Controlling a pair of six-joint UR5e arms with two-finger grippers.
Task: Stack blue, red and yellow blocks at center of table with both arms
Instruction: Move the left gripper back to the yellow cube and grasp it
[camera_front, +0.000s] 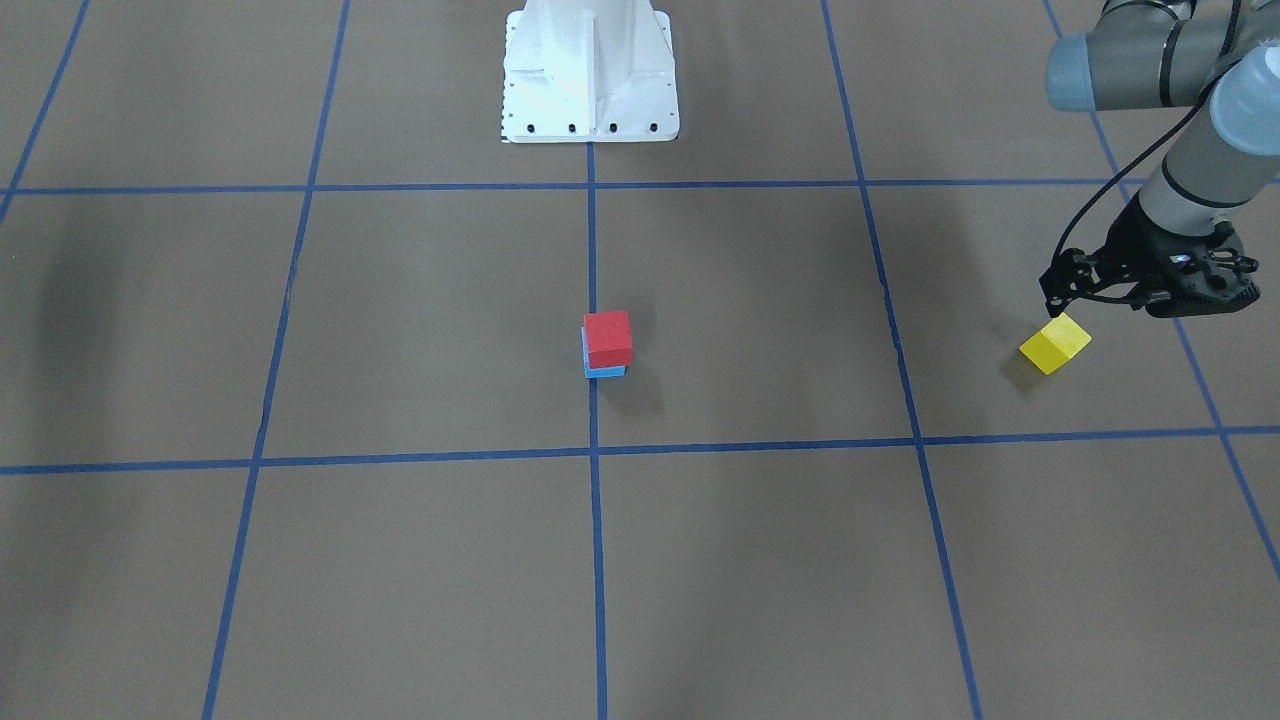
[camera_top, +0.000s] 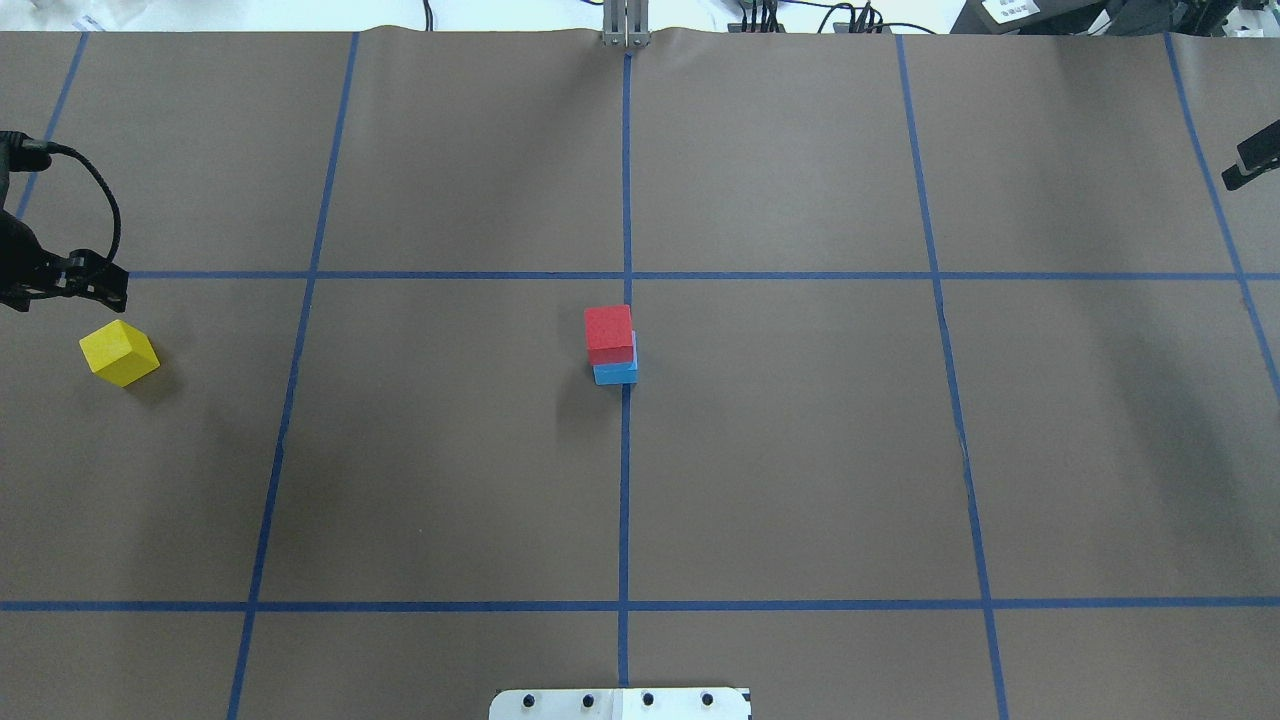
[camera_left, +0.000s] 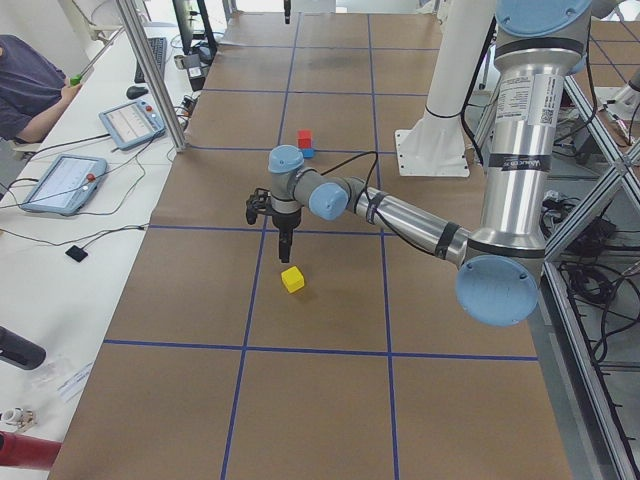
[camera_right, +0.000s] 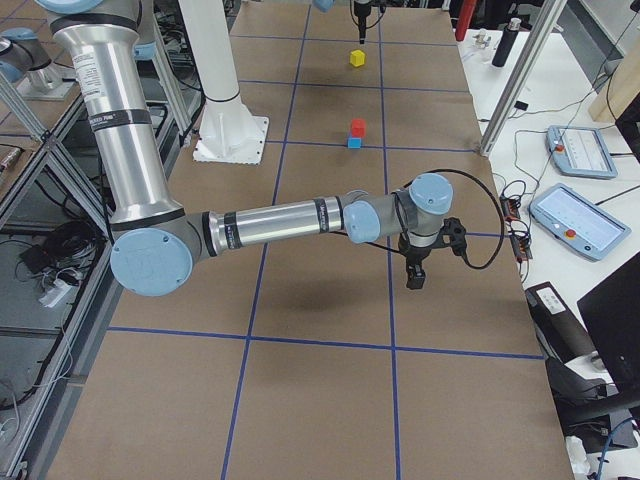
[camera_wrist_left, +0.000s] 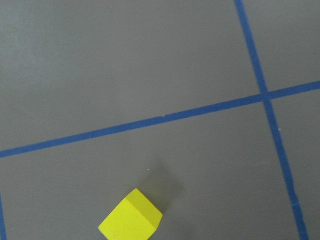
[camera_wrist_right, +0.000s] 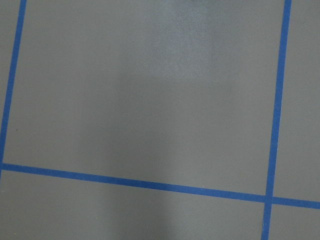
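Three blocks on the tabletop (camera_front: 400, 300): the red block (camera_front: 608, 338) sits on the blue block (camera_front: 604, 372) at centre, on the middle tape line, w/ red shifted a bit off blue's edges. The yellow block (camera_front: 1055, 343) lies alone, well apart from that stack, far out on the robot's left side. It's flat on the tabletop and turned diagonal vs. the grid. The left pincer (camera_front: 1056, 295) hangs above the tabletop just beside the yellow block, not touching it and pointing down. The block is offset from under the tip, and in the left wrist view it shows at the bottom edge. The pincer's fingers are spread apart, wide, w/ nothing between them. The right pincer (camera_right: 414, 278) hangs far out on the robot's right, well apart from all blocks. Can't tell if it's wide or narrow.
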